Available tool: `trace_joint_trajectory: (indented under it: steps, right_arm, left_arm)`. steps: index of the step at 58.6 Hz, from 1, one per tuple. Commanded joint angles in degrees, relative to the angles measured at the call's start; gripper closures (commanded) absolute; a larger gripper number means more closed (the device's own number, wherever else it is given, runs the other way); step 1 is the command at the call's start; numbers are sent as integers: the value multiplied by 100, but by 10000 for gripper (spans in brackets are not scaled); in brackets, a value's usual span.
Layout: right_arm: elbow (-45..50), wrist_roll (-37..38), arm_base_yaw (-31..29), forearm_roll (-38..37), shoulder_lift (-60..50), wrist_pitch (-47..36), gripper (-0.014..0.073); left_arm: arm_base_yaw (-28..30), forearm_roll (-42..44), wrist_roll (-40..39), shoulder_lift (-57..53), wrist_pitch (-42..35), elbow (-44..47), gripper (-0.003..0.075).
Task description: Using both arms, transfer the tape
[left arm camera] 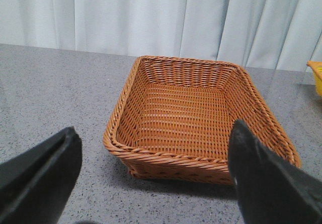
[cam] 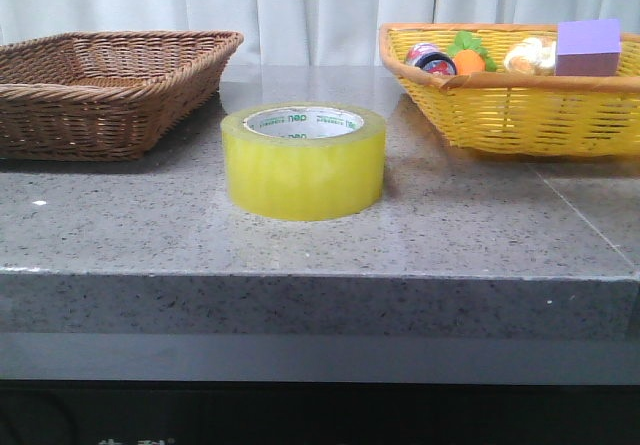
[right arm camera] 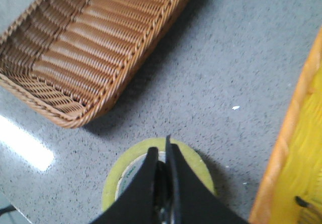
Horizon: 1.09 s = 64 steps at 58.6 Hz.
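Note:
The tape (cam: 305,165) is a wide yellow roll with a white core printed in green. It lies flat on the grey table, between the two baskets. Neither gripper shows in the front view. In the right wrist view my right gripper (right arm camera: 161,151) is shut and empty, its thin black fingers hanging over the tape (right arm camera: 116,176) and hiding most of the core. In the left wrist view my left gripper (left arm camera: 153,128) is open and empty above the table, facing the brown wicker basket (left arm camera: 151,156). The tape is out of that view.
The empty brown wicker basket (cam: 110,40) stands at the back left. A yellow basket (cam: 520,115) at the back right holds a purple block (cam: 588,47), a small red-and-black roll (cam: 430,58) and toys. The table's front edge (cam: 320,277) is near the tape.

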Motion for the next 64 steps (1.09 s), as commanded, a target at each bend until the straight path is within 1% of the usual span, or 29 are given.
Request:
trace_joint_trajectory:
  steps: [1,8,15,19,23,28,34,41,45,53,57,64]
  right_arm:
    - [-111,-22,-254,25,-504,-328,662]
    - [156,-22,-829,-104,-956,-322,662]
    - [621,-22,-1491,-477,-1533,-412,662]
    - [1099,-22,-1739,-743,-1994,-682,662]
    - [1588,-22,-1886,-777,-2431,-1111,662]
    - [2383,-22,-1903,-921,-3099,-1664,662]
    - [3325,-22,-1903,-1075,-3876,-2106,662]
    - [4375,-22,-1903,-1176,-4836,-2256,662]
    - [4788,-22,-1903,-1176,-5329,-2256,662]
    - [5295,-22,-1903,-1176,-6090,-2274,662]
    - [5353,-22,-1903,-1176,-6240,-2336,662]
    - [5353,-22,-1903,-1176,-6227,-2423,662]
  left_arm:
    - [-2,7,-29,74,-475,-195,132]
    - [-2,7,-29,74,-475,-195,132]
    - [-2,7,-29,74,-475,-195,132]
    - [-2,7,-29,74,-461,-195,132]
    - [-2,7,-29,74,-448,-195,132]
    - [-2,7,-29,74,-449,-195,132]
    - [-2,7,-29,74,-449,-195,132]
    - [-2,7,-29,74,-449,-195,132]
    - [-2,7,-29,74,-449,-195,132]
    - [-2,-31,-29,74,-424,-195,132]
    - [-2,-295,-29,74,-394,-195,132]
    - [-38,-309,-9,100,-221,-263,132]
